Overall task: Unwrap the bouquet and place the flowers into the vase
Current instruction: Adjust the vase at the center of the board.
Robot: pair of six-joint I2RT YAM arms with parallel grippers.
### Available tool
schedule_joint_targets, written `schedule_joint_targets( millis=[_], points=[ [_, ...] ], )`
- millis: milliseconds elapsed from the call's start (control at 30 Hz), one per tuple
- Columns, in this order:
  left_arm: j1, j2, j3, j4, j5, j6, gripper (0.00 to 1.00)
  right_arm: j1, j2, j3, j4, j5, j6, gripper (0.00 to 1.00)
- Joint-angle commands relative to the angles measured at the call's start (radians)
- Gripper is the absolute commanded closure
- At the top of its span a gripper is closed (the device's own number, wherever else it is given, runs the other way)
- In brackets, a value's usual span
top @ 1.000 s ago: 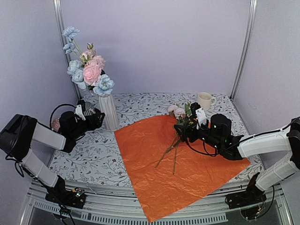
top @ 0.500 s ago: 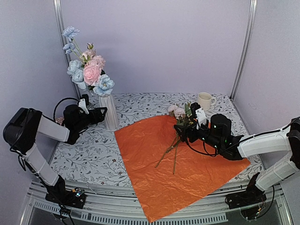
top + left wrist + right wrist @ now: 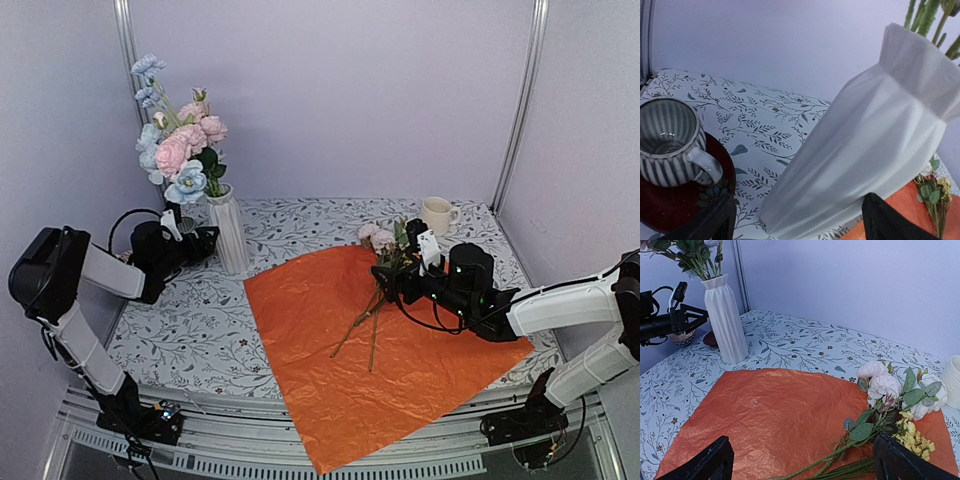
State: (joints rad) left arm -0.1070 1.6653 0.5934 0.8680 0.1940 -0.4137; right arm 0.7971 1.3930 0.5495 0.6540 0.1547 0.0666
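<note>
Several loose flowers (image 3: 383,240) on the orange paper (image 3: 320,350), toward the table's (image 3: 200,330) far edge: light, floppy; take them low on the thin stems (image 3: 368,322). Vase (image 3: 230,235): far left corner, tippy. Your right hand (image 3: 392,278) and left hand (image 3: 205,240): wide, empty.

Left arm (image 3: 75,350): climbs from base at near edge, folds hard at elbow, sends forearm level toward right and far side. Left gripper (image 3: 207,240) at tip: jaws spread wide, gripping nothing; black fingers (image 3: 715,222) sit well apart at bottom corners of wrist view. Right arm (image 3: 560,300): climbs from base, folds at elbow by right edge, stretches white forearm low toward left. Right gripper (image 3: 388,272): pointing left, tilted slightly down, jaws at widest, fingers (image 3: 902,462) far apart, clamped on nothing.
</note>
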Motion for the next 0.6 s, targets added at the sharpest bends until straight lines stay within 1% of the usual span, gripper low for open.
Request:
schedule_joint_targets(
  millis=[0, 200, 567],
  points=[
    [0.035, 0.033, 0.03, -0.018, -0.008, -0.001, 0.11, -0.004, 0.006, 0.021, 0.005, -0.001, 0.001, 0.01],
    [0.061, 0.059, 0.06, -0.024, 0.0, -0.003, 0.11, -0.006, 0.003, 0.022, 0.002, -0.001, 0.0, 0.01],
    [0.097, 0.071, 0.059, -0.025, 0.001, -0.045, 0.11, -0.004, 0.002, 0.019, 0.002, -0.003, -0.001, 0.01]
  ],
)
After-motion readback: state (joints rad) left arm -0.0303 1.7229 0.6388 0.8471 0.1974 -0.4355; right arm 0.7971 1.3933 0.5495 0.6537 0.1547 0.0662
